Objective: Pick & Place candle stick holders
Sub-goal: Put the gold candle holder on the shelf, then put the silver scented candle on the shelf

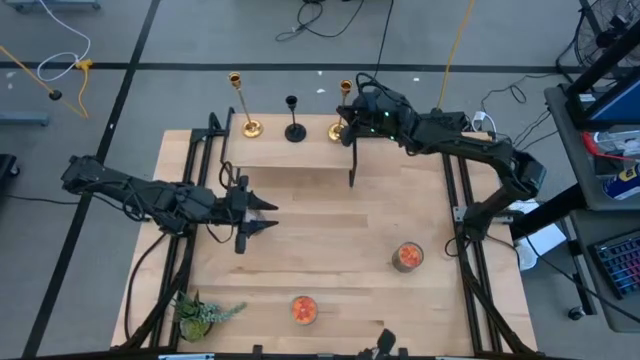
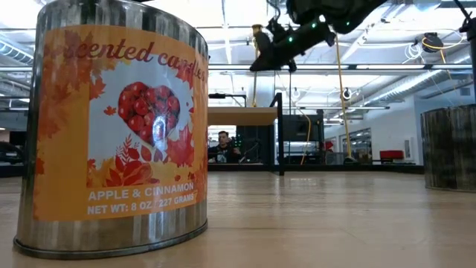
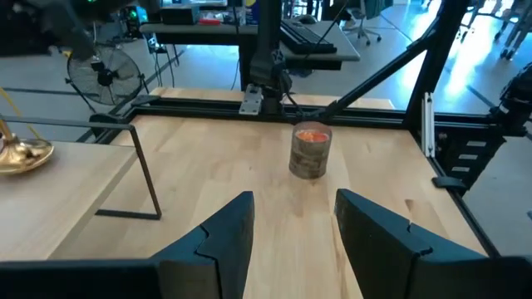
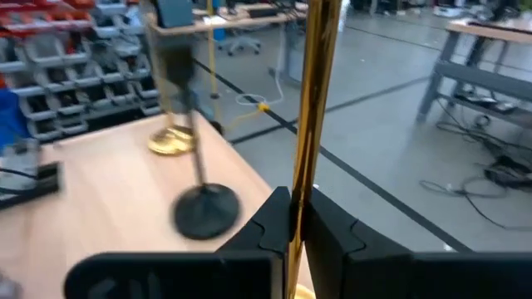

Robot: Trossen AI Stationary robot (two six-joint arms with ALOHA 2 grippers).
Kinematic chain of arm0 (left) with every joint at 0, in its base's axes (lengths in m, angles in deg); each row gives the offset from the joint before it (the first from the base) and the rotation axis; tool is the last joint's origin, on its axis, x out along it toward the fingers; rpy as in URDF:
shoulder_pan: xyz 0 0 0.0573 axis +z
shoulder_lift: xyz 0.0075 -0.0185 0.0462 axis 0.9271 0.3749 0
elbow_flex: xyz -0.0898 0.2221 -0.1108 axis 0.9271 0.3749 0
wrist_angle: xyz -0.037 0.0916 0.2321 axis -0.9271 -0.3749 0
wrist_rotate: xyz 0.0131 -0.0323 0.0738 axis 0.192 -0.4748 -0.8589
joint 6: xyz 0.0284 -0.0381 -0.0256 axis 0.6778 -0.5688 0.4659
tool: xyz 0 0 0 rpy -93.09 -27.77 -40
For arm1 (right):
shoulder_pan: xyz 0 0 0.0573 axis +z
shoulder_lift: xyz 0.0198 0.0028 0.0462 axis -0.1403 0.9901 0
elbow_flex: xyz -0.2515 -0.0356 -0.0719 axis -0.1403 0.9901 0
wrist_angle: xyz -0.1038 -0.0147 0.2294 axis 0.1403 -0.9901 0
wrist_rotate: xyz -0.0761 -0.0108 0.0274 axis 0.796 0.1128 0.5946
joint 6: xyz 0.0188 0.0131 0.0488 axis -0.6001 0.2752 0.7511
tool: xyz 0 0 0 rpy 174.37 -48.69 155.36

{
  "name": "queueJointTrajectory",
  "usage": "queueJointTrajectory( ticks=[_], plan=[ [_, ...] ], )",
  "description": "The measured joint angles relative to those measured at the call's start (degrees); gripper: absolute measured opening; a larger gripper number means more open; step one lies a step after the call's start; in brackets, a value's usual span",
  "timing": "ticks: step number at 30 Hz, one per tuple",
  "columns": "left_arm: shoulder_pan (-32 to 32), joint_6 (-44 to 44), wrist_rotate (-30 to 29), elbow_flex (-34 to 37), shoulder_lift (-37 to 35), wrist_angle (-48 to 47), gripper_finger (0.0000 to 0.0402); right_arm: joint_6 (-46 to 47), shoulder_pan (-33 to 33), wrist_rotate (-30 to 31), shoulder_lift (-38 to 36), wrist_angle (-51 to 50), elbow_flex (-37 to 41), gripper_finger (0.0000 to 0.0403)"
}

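Observation:
Three candlesticks stand in a row on a raised wooden shelf (image 1: pixel 300 150) at the table's far side: a tall gold one (image 1: pixel 243 105) on the left, a shorter black one (image 1: pixel 294 120) in the middle and a tall gold one (image 1: pixel 343 110) on the right. My right gripper (image 1: pixel 352 112) is shut on the right gold candlestick (image 4: pixel 314 100). The black one (image 4: pixel 195 166) and the other gold base (image 4: pixel 173 141) show beyond it. My left gripper (image 1: pixel 268 215) is open and empty over the table's middle left, also shown in its wrist view (image 3: pixel 295 224). My right gripper pinches the right gold candlestick's thin stem (image 4: pixel 309 178) between its two fingers, in the stem's lower half. The fingers come about level from the table's right side and lie across the stem. The candlestick stands upright; whether its base (image 1: pixel 337 131) is clear of the shelf, I cannot tell.
Two candle tins stand on the table, one at the right (image 1: pixel 408 256) and one near the front edge (image 1: pixel 304 309); the front tin fills the low view (image 2: pixel 111 126). A small green plant (image 1: pixel 200 315) lies at the near left. The shelf's thin black leg (image 1: pixel 352 165) stands mid-table.

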Motion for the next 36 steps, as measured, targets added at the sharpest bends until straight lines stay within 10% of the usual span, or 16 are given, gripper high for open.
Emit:
queueJointTrajectory(
  ticks=[10, 36],
  plan=[
    [0.02, 0.07, -0.02, 0.0, 0.0, -0.52, 0.0177, 0.06, -1.92, -0.11, 1.1, -0.6, 0.0, 0.0033],
    [0.02, -8.54, -0.09, 0.0, 0.0, -13.16, 0.0177, -4.78, -1.96, -2.37, 1.1, -3.68, 0.07, 0.023]
  ],
)
